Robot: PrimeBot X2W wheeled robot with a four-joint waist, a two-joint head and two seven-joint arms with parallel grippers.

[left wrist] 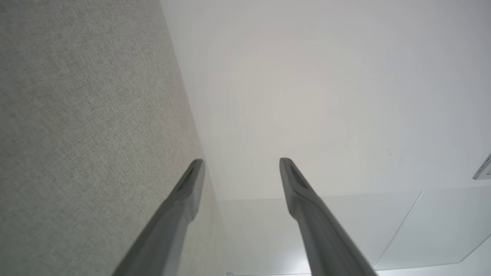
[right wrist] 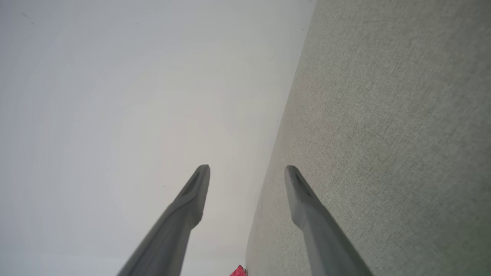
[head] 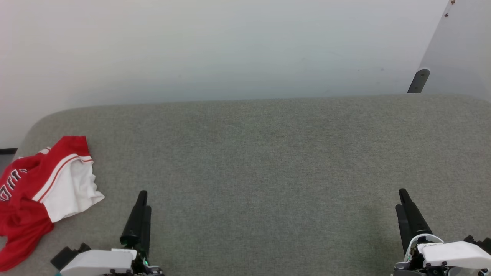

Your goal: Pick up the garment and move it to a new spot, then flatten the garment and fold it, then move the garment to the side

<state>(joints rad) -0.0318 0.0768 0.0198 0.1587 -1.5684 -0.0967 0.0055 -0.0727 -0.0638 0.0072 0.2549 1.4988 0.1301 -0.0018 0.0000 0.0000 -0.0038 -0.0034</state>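
Far left on the grey fabric table point(head: 268, 153), the crumpled red jersey T-shirt with white sleeves point(head: 38, 184) lay near my left gripper point(head: 145, 199), well apart from my right gripper point(head: 401, 198), jaws all spread empty, so I figured the left should pinch a bunched fold.

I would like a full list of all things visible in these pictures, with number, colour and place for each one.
garment: one, red with a white sleeve and stripe trim, crumpled at the table's left edge
table: one, grey fabric top, across the head view
wall: one, white, behind the table
bracket: one, dark, far right, below a pale panel
left hand: one, dark fingers, open and empty, near left
right hand: one, dark fingers, open and empty, near right
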